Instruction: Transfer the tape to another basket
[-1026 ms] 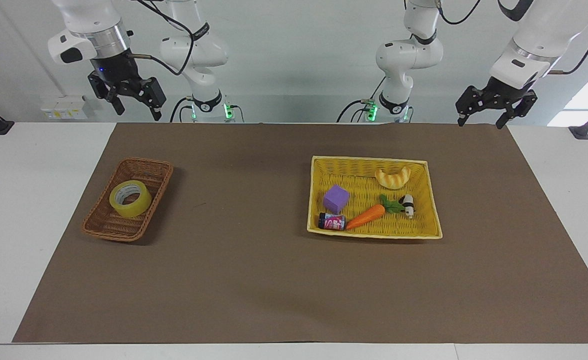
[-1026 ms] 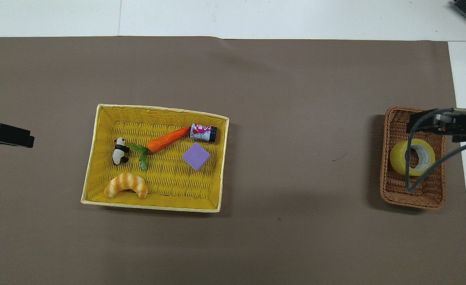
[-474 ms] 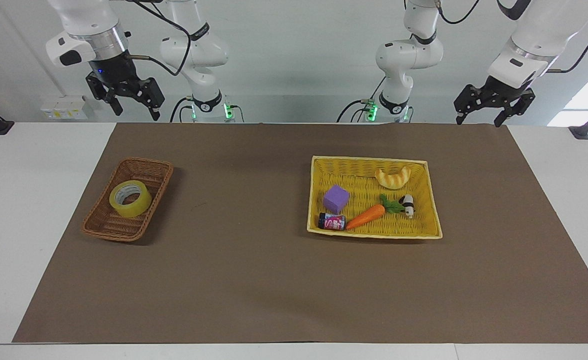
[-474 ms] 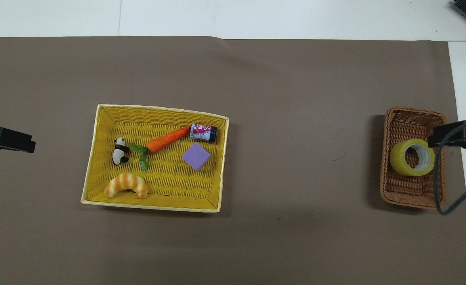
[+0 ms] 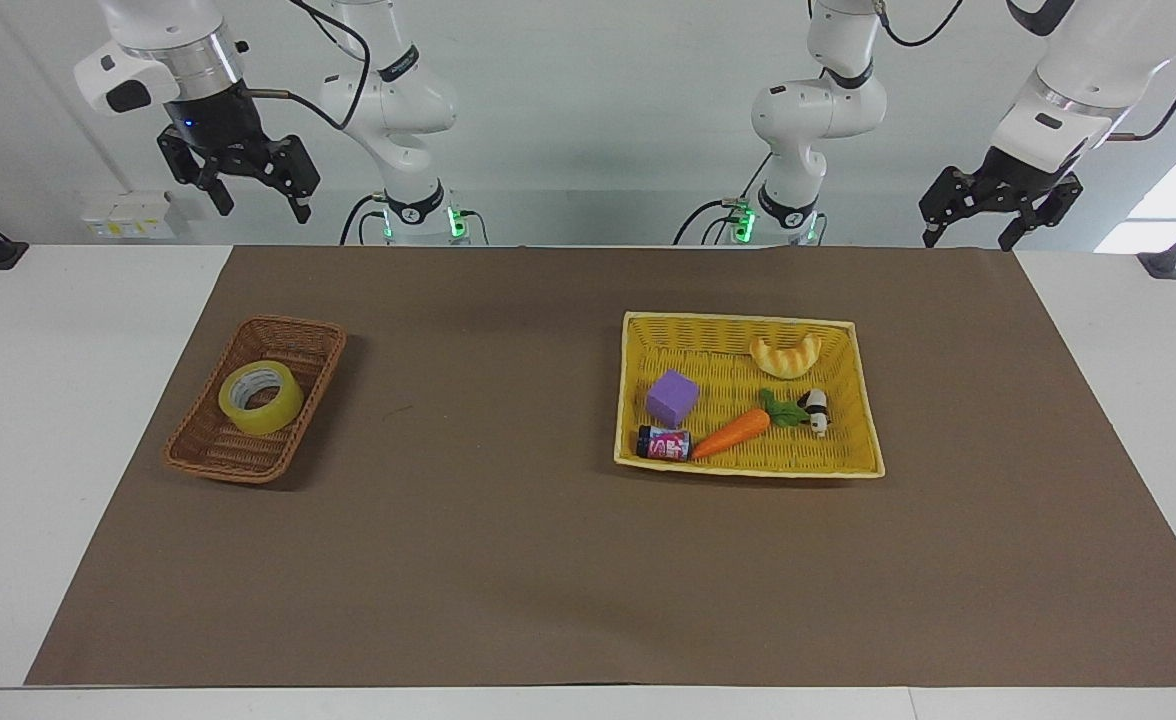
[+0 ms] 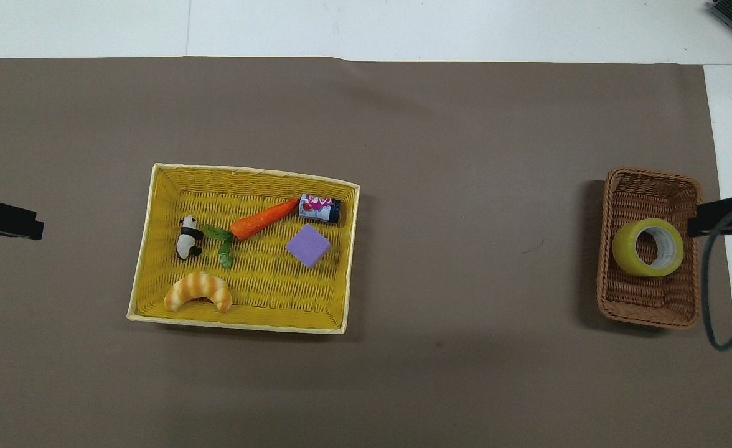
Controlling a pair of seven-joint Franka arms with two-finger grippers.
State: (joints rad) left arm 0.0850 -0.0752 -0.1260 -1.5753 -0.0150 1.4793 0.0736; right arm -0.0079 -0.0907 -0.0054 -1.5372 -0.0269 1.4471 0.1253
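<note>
Item: tape (image 5: 260,397), lying in the brown basket (image 5: 206,456) at the right arm's end of the worktop. Right gripper (image 5: 244,196) and left gripper (image 5: 998,214) both open, empty, raised. We note a risk: the basket may lift with the roll.

Table (image 5: 8,420): brown mat (image 5: 508,560), two baskets.

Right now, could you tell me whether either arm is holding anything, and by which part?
Nothing is held. The right gripper and the left gripper hang open and empty, raised clear of the table; the tape lies in the brown basket.
</note>
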